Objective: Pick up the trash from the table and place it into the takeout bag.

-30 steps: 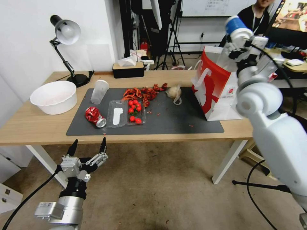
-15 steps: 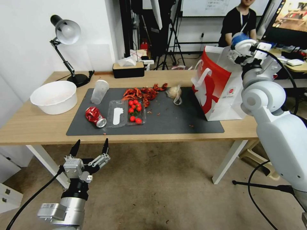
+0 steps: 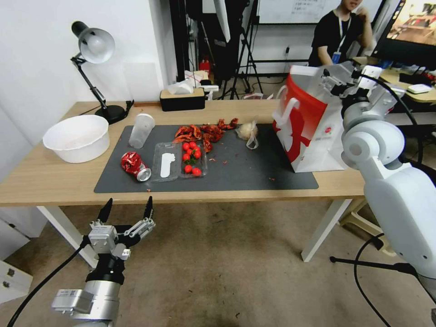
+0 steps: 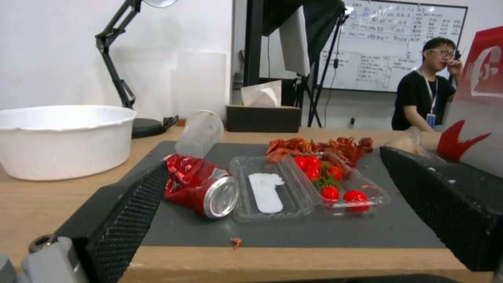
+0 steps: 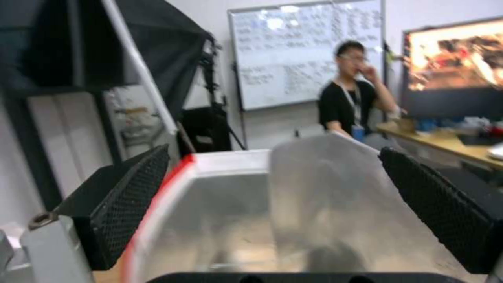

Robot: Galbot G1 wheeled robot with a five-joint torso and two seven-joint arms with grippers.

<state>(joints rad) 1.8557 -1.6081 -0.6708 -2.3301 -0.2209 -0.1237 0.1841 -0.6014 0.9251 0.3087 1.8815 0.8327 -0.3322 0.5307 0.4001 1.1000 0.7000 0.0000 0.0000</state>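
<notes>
Over the takeout bag [image 3: 303, 131] at the table's [image 3: 50, 181] right end, the right gripper [image 3: 338, 81] hangs with jaws apart and empty. A drop-off looks finished; next comes another piece, perhaps the crushed red can [image 3: 134, 165]. Below the near edge waits the left gripper [image 3: 126, 210], jaws spread.

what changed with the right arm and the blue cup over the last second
The right gripper came down from above the takeout bag to its open mouth and let go of the blue cup; its fingers now stand open and empty. The left gripper stayed open below the table edge, and the crushed red can did not move.
</notes>
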